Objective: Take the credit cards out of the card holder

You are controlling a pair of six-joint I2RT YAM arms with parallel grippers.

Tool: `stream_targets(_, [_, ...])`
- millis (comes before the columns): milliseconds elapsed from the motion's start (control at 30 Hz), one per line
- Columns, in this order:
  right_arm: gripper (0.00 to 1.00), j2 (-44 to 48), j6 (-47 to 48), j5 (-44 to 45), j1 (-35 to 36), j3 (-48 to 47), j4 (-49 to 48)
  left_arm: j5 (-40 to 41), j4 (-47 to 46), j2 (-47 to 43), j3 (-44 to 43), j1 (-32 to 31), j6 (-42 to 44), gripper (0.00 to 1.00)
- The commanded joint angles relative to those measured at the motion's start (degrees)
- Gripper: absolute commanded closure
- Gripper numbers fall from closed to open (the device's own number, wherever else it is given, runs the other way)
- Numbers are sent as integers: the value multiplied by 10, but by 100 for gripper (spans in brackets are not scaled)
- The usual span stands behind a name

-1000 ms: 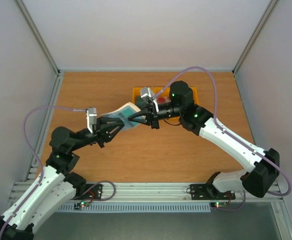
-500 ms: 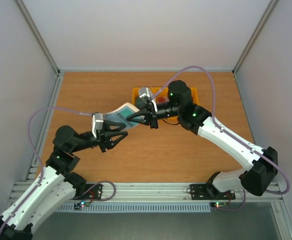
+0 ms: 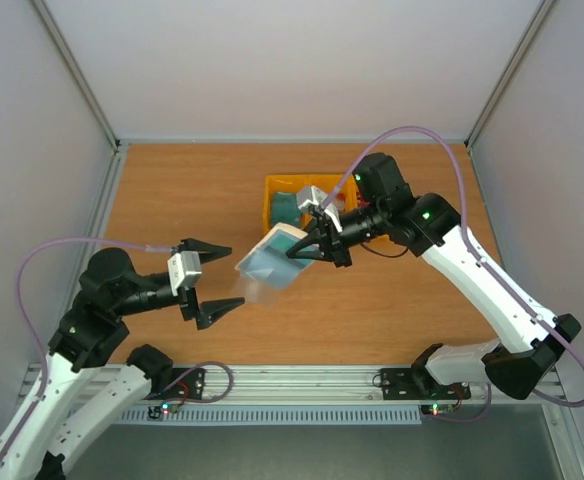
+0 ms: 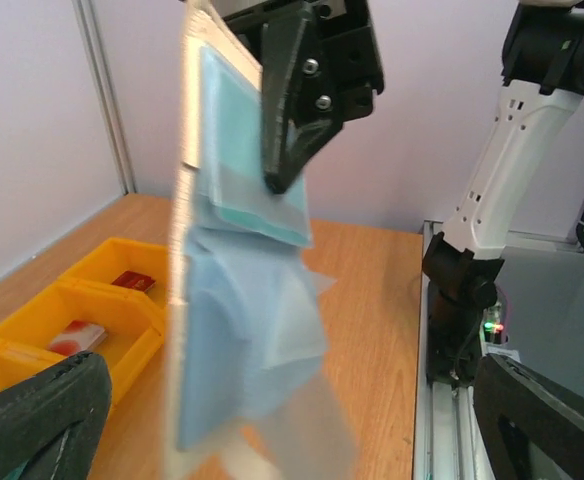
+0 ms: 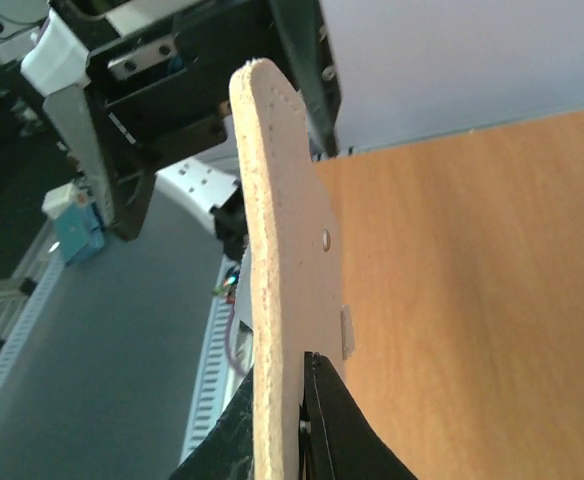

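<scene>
Right fingers (image 4: 290, 110) around airborne card holder (image 4: 242, 330)

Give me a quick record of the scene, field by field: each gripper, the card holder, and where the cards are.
left gripper: open, empty, beside the holder
right gripper: shut on the card holder, held above the table
card holder: unfolded, hanging
inside holder: what looks like a teal card
yellow tray: second teal card, pinkish card, dark red card, one per compartment

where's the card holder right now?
Top view: the card holder is mid-table, held in the right gripper beside the yellow tray; the open left gripper is apart on its left.
</scene>
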State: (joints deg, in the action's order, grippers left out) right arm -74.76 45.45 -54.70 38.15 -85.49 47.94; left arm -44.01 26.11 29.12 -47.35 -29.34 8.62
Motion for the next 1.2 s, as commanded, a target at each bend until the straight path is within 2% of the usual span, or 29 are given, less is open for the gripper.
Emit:
stream_targets(0, [99,-14,33,-57,1,-13,67,16,-33,16,23,5,-30,0])
stream_targets(100, [99,-23,21,-76,6,-16,46,-16,-77,40,66,5,-74,1])
stream_targets(233, [99,-41,20,-64,19,-15,35,-81,-175,60,104,4,-203,1])
stream_targets(300, [99,-51,21,-66,23,-17,35,-76,-190,67,108,3,-223,2])
stream_targets(367, [99,-57,24,-73,26,-18,34,-74,-195,69,107,3,-224,9])
stream_targets(467, [99,-64,28,-86,29,-21,29,-99,-195,71,112,3,-222,27])
stream_targets(500, [99,-67,30,-88,28,-23,31,-103,-194,70,117,3,-222,37])
stream_targets(600, [99,-76,34,-96,28,-32,35,-105,-181,70,130,3,-214,74])
stream_targets(700, [99,-83,31,-104,29,-39,37,-110,-177,69,141,3,-202,97])
stream_targets(767, [94,-86,28,-107,29,-39,38,-106,-193,69,145,3,-207,100])
stream_targets(800, [85,-86,24,-105,30,-39,37,-101,-200,68,145,2,-210,100])
stream_targets(867, [62,-82,16,-82,30,-40,37,-70,-203,62,145,2,-210,100])
stream_targets(967, [48,-61,-2,21,26,-45,36,3,-184,57,142,2,-212,100])
stream_targets(1067, [41,-27,-35,113,6,-43,15,65,-133,56,142,3,-266,100])
stream_targets(1167, [40,5,-65,196,-4,-40,-5,61,-101,53,157,3,-326,100])
